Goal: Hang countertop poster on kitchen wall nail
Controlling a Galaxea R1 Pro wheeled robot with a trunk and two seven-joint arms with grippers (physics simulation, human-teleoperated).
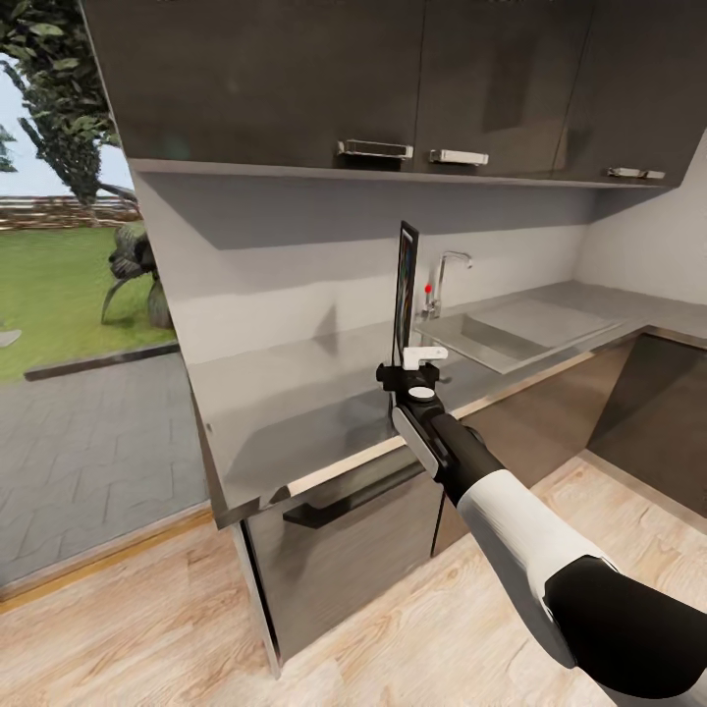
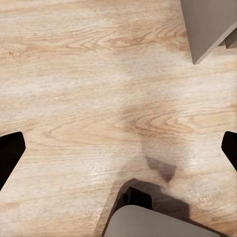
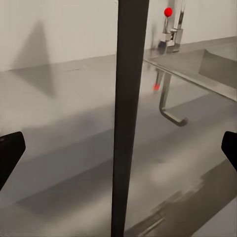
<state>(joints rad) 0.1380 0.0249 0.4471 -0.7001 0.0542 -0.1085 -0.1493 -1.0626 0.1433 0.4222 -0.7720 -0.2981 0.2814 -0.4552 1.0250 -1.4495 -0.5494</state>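
The poster (image 1: 406,285) stands upright on the kitchen countertop (image 1: 285,403), turned edge-on so I see just its thin black frame, left of the sink. My right gripper (image 1: 405,367) reaches over the counter's front edge to the poster's lower end. In the right wrist view the poster's edge (image 3: 129,113) is a dark vertical bar midway between the fingertips (image 3: 10,154), which stand wide apart and open, not touching it. My left gripper (image 2: 118,153) hangs open over the wooden floor (image 2: 74,89), its fingertips (image 2: 9,150) at the picture's sides.
An inset sink (image 1: 506,336) with a chrome tap (image 1: 447,273) lies right of the poster. Dark upper cabinets (image 1: 393,79) hang low over the counter. A cabinet front with a dark handle (image 1: 344,499) sits below. A glass opening to a garden (image 1: 69,295) is at left.
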